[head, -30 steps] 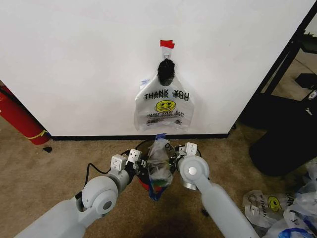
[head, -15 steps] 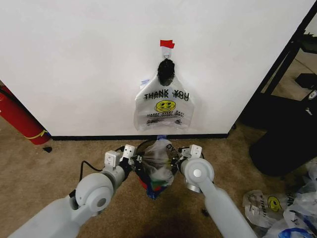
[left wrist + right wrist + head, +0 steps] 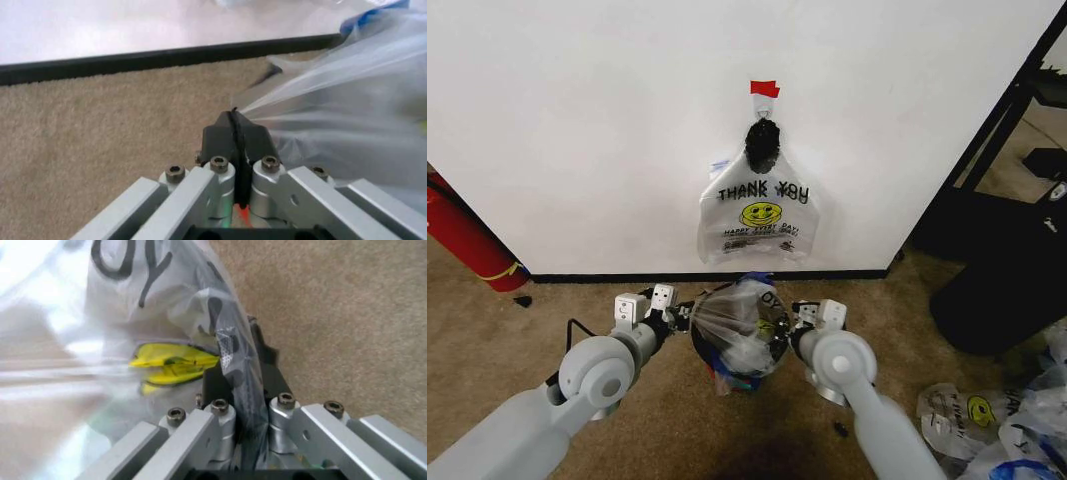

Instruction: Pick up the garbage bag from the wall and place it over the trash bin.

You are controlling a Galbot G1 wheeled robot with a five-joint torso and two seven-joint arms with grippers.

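The garbage bag (image 3: 739, 322) is stretched wide between my two grippers, low over the carpet in front of the wall (image 3: 577, 120). My left gripper (image 3: 684, 314) is shut on its left edge, and the pinched film (image 3: 234, 116) runs between the black fingers. My right gripper (image 3: 789, 322) is shut on the right edge, with the film (image 3: 235, 360) and the yellow smiley (image 3: 175, 363) right beside the fingers. The trash bin (image 3: 745, 384) sits under the bag and is mostly hidden. A second printed bag (image 3: 757, 215) hangs from the hook under the red tape (image 3: 765, 89).
A red fire extinguisher (image 3: 462, 240) leans at the left by the wall. Black furniture (image 3: 1007, 270) stands at the right. Several loose bags (image 3: 997, 420) lie on the carpet at the lower right. A black baseboard (image 3: 133, 62) runs along the wall's foot.
My grippers have moved apart, the left one further left and the right one slightly right. The bag between them has gone from a narrow hanging bundle to a wide open spread.
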